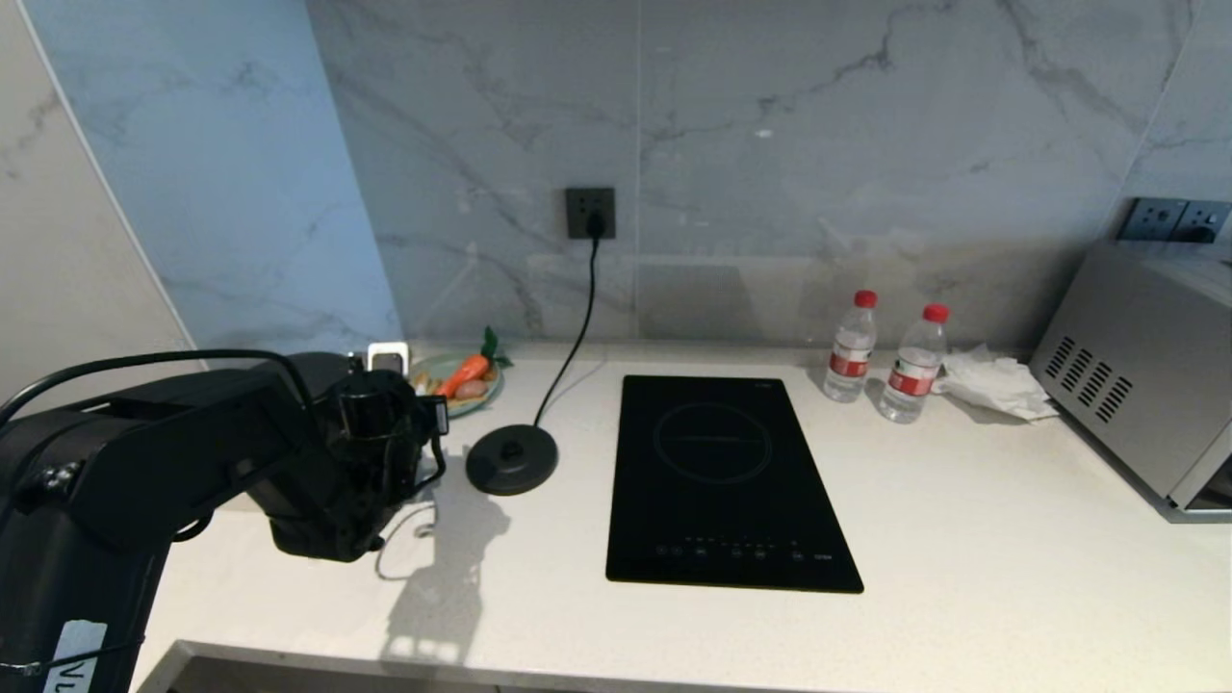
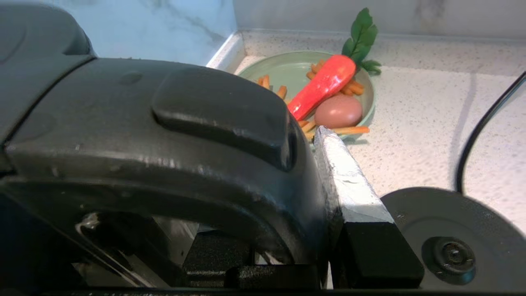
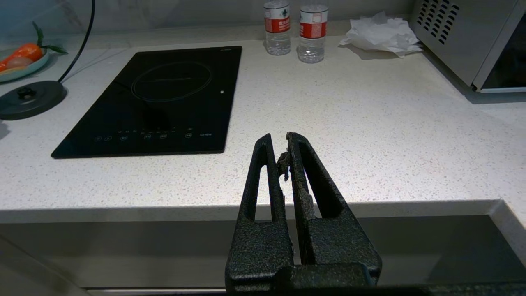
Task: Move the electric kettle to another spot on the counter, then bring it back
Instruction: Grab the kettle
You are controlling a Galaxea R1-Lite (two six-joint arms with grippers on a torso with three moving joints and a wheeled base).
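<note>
The electric kettle [image 1: 318, 364] stands at the far left of the white counter [image 1: 962, 539], mostly hidden behind my left arm. In the left wrist view its black loop handle [image 2: 164, 144] fills the frame. My left gripper [image 1: 380, 414] is shut on that handle: one silver-taped finger [image 2: 349, 185] presses flat against the handle's side, and the other finger is hidden behind it. The empty round base disc [image 1: 512, 459] lies just right of the kettle. My right gripper [image 3: 279, 142] hangs shut and empty at the counter's front edge, outside the head view.
A black hob [image 1: 722, 481] is set into the counter's middle. A green plate [image 1: 462, 395] with a toy carrot sits behind the base disc, whose cord runs up to a wall socket [image 1: 590, 212]. Two water bottles [image 1: 851, 346], crumpled tissue [image 1: 996, 385] and a microwave [image 1: 1145, 366] stand at the right.
</note>
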